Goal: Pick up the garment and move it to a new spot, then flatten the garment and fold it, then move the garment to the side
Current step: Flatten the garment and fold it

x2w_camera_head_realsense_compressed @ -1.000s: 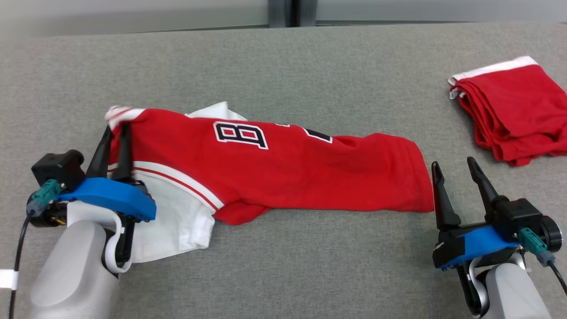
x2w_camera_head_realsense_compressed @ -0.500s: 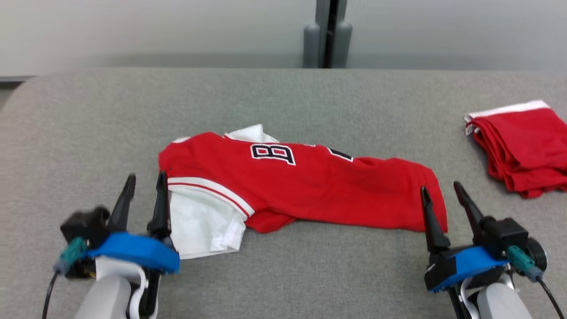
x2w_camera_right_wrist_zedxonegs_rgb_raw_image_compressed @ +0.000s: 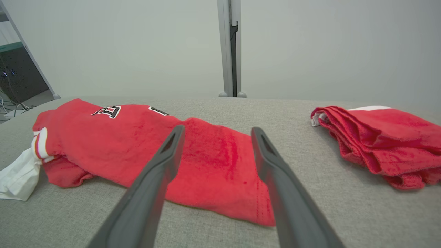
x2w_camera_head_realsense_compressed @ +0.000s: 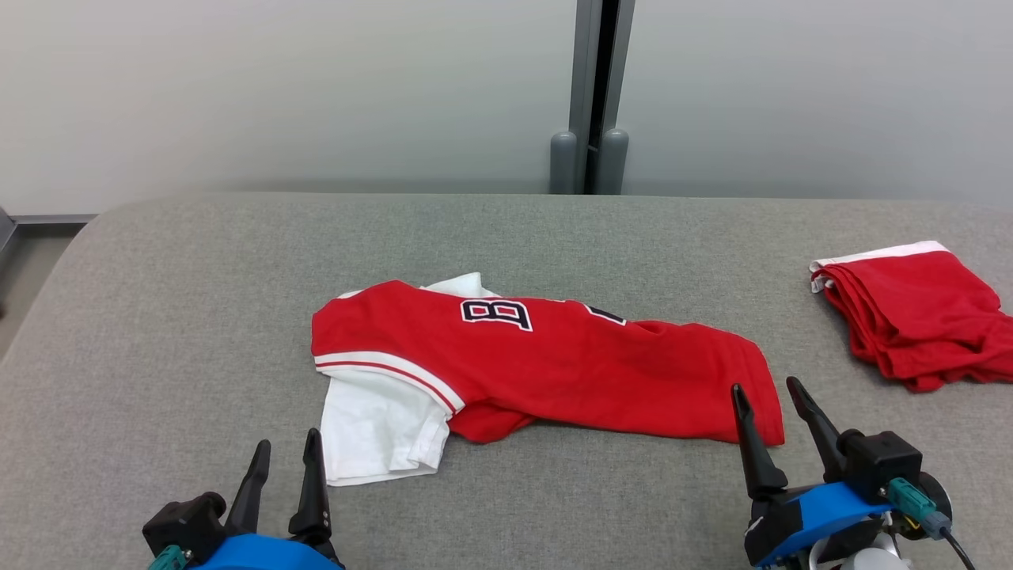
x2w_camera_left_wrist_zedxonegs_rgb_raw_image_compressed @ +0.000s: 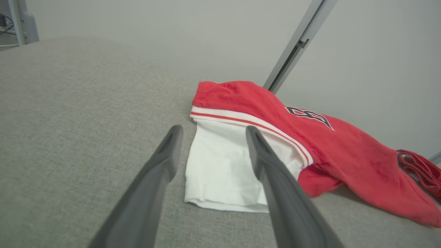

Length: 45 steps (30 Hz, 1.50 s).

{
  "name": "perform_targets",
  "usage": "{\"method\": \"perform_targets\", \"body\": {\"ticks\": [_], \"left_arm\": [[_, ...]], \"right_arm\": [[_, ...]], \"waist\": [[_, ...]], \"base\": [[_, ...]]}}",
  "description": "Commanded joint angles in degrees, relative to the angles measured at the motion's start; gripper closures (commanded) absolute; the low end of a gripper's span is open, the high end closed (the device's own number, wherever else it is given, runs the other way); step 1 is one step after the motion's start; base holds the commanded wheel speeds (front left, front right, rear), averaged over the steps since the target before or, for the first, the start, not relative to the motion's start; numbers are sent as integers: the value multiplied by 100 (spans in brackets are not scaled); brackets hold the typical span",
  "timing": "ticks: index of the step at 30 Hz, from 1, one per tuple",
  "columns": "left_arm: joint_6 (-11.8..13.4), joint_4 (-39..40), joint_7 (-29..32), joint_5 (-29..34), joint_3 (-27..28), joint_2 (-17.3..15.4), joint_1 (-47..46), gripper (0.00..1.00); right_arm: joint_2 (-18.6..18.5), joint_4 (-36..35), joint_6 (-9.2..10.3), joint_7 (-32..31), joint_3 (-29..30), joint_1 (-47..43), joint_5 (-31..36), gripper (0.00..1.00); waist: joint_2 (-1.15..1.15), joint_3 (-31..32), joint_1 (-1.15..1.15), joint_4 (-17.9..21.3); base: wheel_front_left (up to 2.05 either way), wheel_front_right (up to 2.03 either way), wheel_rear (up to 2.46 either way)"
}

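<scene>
Your left gripper (x2w_camera_head_realsense_compressed: 287, 441) hangs low at the left, fingers wide apart and empty, just short of the white end of the garment (x2w_camera_head_realsense_compressed: 570, 368). It lies stretched across the middle of the table (x2w_camera_head_realsense_compressed: 182, 317), and your right gripper (x2w_camera_head_realsense_compressed: 764, 385) stands wide open, empty, at its right edge.

Red garment (x2w_camera_head_realsense_compressed: 570, 372): dark, white-edged block character (x2w_camera_head_realsense_compressed: 496, 313), B or 8, cannot tell which. Second character (x2w_camera_head_realsense_compressed: 605, 315) beside it half-hidden in fold, unreadable.

left end effector (x2w_camera_head_realsense_compressed: 285, 445) agape, right end effector (x2w_camera_head_realsense_compressed: 766, 389) agape
</scene>
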State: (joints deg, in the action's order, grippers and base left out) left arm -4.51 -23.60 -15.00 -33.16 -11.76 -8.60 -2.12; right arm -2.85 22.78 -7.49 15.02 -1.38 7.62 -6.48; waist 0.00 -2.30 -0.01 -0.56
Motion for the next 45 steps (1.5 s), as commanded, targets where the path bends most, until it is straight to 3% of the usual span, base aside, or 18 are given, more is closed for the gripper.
{"method": "perform_targets", "body": {"ticks": [1, 24, 36, 45], "left_arm": [[-3, 33, -24, 33, 2, 13, 43, 0], [41, 138, 22, 156, -47, 45, 13, 0], [512, -551, 1250, -72, -55, 7, -322, 0], [567, -999, 1807, -270, -57, 20, -615, 0]], "right_arm": [[-10, 6, 0, 20, -5, -103, -41, 0], [-10, 166, 0, 21, -24, -104, -88, 0], [-10, 532, 0, 20, -149, 100, -15, 0], [-10, 828, 0, 21, -155, 290, 45, 0]], "waist": [[0, 25, 1, 18], [0, 49, 1, 78], [0, -164, 1, 194], [0, -355, 1, 339]], "base": [[0, 0, 0], [0, 0, 0], [0, 0, 0], [0, 0, 0]]}}
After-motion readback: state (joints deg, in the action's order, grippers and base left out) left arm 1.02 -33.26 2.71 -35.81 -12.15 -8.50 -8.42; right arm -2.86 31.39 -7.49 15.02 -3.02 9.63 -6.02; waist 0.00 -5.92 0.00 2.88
